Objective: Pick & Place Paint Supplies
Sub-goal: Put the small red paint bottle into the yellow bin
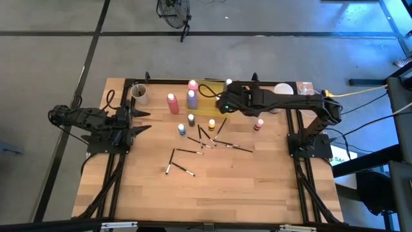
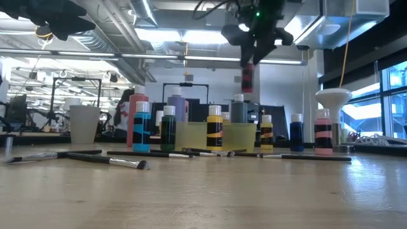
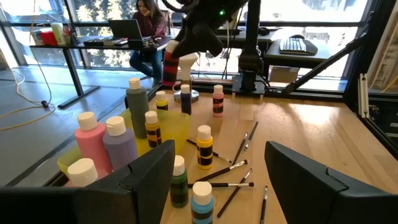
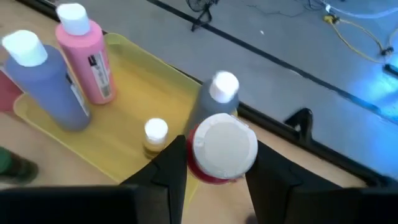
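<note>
My right gripper (image 4: 214,163) hangs over the translucent yellow tray (image 4: 127,134) at the table's far side, shut on a small red white-capped bottle (image 2: 248,77). In the tray stand a pink bottle (image 4: 84,59), a purple bottle (image 4: 46,84), a grey bottle (image 4: 214,102) and a small yellow bottle (image 4: 155,138). Another pink bottle (image 1: 172,103) and small bottles (image 1: 191,120) (image 1: 182,129) (image 1: 212,124) (image 1: 259,124) stand on the wood. Thin dark brushes (image 1: 212,143) lie flat around them. My left gripper (image 3: 217,180) waits open at the table's left edge. My right gripper pinches the red bottle's upper body (image 4: 200,171), just below its white cap (image 4: 225,144), between its two fingers. The fingers come from above, slanting down. The bottle hangs below them, roughly upright and lifted clear, high above the tray.
A pale cup (image 1: 140,94) stands at the far left and a white round stand (image 1: 283,89) at the far right. Two more brushes (image 1: 180,169) lie toward the middle. Bare wood fills the near half (image 1: 212,200). A person (image 3: 148,25) sits at a desk beyond the table.
</note>
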Controlling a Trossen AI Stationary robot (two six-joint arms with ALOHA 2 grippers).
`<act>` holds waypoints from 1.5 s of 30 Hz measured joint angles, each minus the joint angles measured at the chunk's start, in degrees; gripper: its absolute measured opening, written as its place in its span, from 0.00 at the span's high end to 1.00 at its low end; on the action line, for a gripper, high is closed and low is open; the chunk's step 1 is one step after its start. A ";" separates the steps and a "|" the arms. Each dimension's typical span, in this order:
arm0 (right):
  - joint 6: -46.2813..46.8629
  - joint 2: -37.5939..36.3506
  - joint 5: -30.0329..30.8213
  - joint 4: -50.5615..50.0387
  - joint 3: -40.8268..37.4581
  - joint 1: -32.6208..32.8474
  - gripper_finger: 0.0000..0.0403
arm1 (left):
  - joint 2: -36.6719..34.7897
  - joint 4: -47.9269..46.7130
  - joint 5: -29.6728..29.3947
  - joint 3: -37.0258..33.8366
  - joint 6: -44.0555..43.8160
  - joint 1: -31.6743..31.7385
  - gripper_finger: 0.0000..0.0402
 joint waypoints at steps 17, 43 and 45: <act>-3.72 0.04 -3.24 21.17 -15.39 -3.51 0.67 | -0.02 0.00 -0.02 0.00 0.00 0.00 0.39; -4.39 0.33 -11.20 30.26 -21.57 -8.73 0.68 | -0.02 0.00 -0.09 0.00 0.00 0.02 0.39; -4.49 0.33 -12.03 30.15 -21.57 -9.50 0.68 | -0.01 0.00 -0.09 0.00 0.00 0.00 0.39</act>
